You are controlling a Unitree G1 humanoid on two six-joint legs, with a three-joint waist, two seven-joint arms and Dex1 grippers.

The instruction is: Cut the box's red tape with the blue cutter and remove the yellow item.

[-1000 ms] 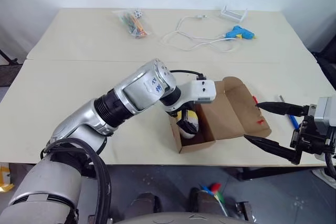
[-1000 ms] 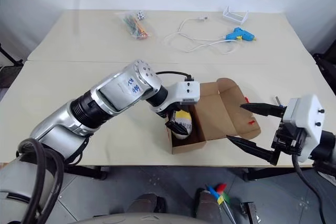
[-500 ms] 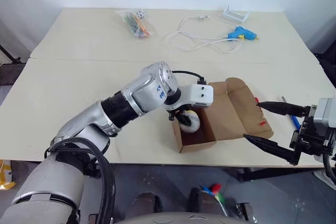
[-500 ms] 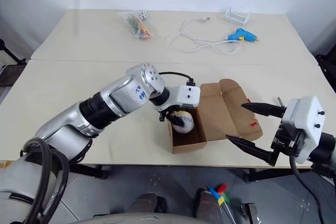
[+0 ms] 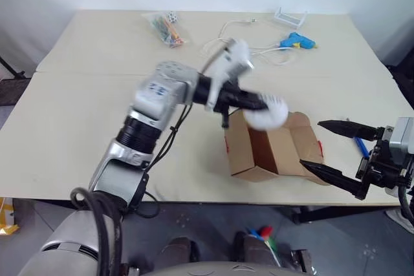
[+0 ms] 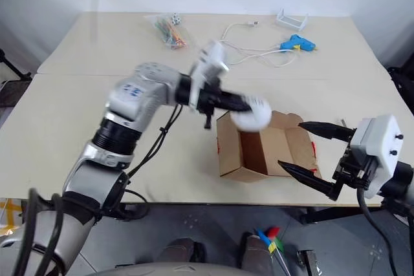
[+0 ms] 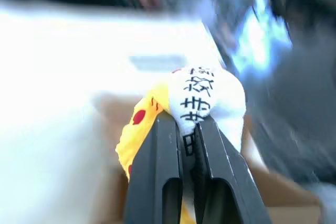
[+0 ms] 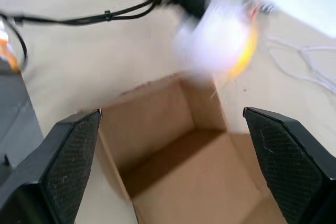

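Note:
The yellow item (image 7: 205, 98), a pale white lump with a yellow side and black printing, is pinched in my left gripper (image 7: 184, 116), which is shut on it. It hangs blurred just above the box (image 5: 265, 153). The brown box stands open on the near part of the table, its inside bare in the right wrist view (image 8: 178, 150). A sliver of the red tape (image 6: 314, 153) shows on its right flap. My right gripper (image 5: 312, 143) stands open just right of the box, one finger (image 8: 68, 166) on each side. The blue cutter (image 5: 360, 147) lies behind it.
At the far side of the table (image 5: 77, 114) lie a light-blue glue gun (image 5: 297, 41) with its white cord (image 5: 226, 46), a clear bag of colourful bits (image 5: 166, 28) and a small white holder (image 5: 289, 15). The near table edge runs just below the box.
My left gripper closed on the yellow item inside the box, then swung up and lifted it out. The box shifted right and tipped up. My right gripper stayed in place, open.

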